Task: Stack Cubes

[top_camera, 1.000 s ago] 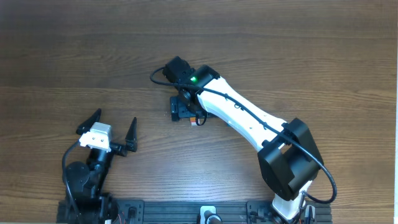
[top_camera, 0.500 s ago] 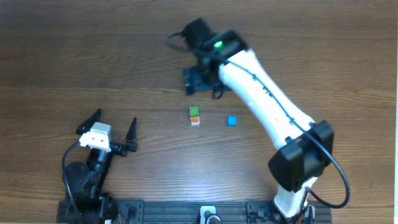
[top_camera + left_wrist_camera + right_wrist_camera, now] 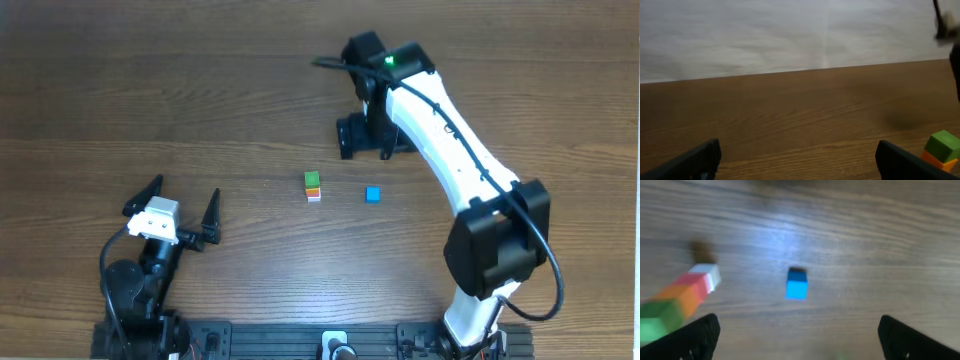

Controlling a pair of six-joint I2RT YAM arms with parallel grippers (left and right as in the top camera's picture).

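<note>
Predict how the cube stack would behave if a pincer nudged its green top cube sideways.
It would probably topple: the stack is four cubes tall on a one-cube footprint. The cubes look rigid and separate, so they would likely scatter rather than bend. The flat faces suggest sliding on the wooden table, not rolling.

Right claw (image 3: 799, 327) spread wide above the wood worktop (image 3: 880, 240) — blue cube (image 3: 796, 284) sits alone, near but apart from the stack (image 3: 682, 302) of green, orange, red and white cubes.

The stack (image 3: 313, 186) is green over orange, red and white, the lone cube (image 3: 373, 194) blue, the table (image 3: 150, 100) brown wood-grain.
</note>
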